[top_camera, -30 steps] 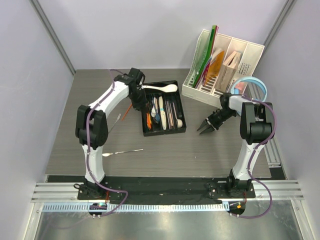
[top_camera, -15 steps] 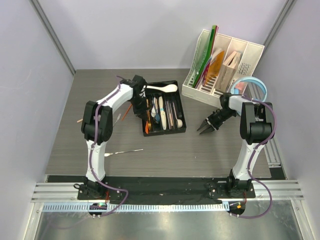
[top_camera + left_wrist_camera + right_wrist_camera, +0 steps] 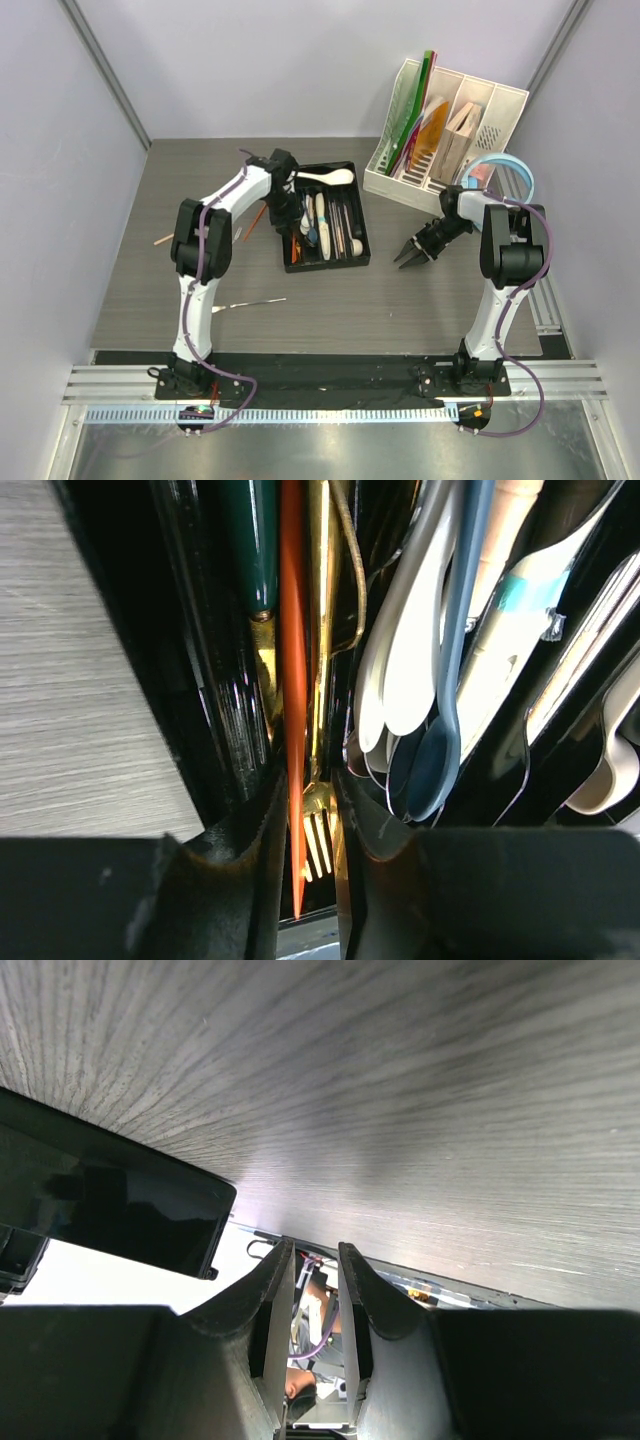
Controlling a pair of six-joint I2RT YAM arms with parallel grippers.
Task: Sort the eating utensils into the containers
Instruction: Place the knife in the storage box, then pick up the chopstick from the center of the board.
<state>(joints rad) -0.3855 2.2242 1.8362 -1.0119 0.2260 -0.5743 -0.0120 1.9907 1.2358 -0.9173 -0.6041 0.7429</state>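
Left arm: since a second ago its elbow has swung in toward the cutlery tray (image 3: 328,264) and the left gripper (image 3: 308,790) has settled lower over the tray's left-hand compartment; the right arm has not shifted
Left gripper: jaws now stand apart, wider than the orange chopstick (image 3: 293,680) that runs between them, so the stick looks let go rather than pinched
Orange chopstick: lies lengthwise in the leftmost compartment, against a gold fork (image 3: 316,848) and next to a green-handled piece (image 3: 250,540); probably laid along the slot because a long thin piece fits no other way
Neighbouring compartment: white spoons (image 3: 400,670) nested with a blue spoon (image 3: 440,760), bowls toward the gripper, like kept with like
Right gripper (image 3: 410,254): parked low over the bare table (image 3: 400,310) right of the tray, fingers a narrow gap apart with nothing between them; likely held aside to leave the tray to the other arm
Left to sort: a steel piece (image 3: 248,303) near the front, a wooden chopstick (image 3: 162,240) by the left edge, and a second orange stick (image 3: 258,215) just left of the tray
Not for sorting: white file organiser (image 3: 445,130) and light-blue headphones (image 3: 510,170) at the far right
Step in hand: judged to be the release; a straight lift would keep the fingers from dragging fork or chopstick back out
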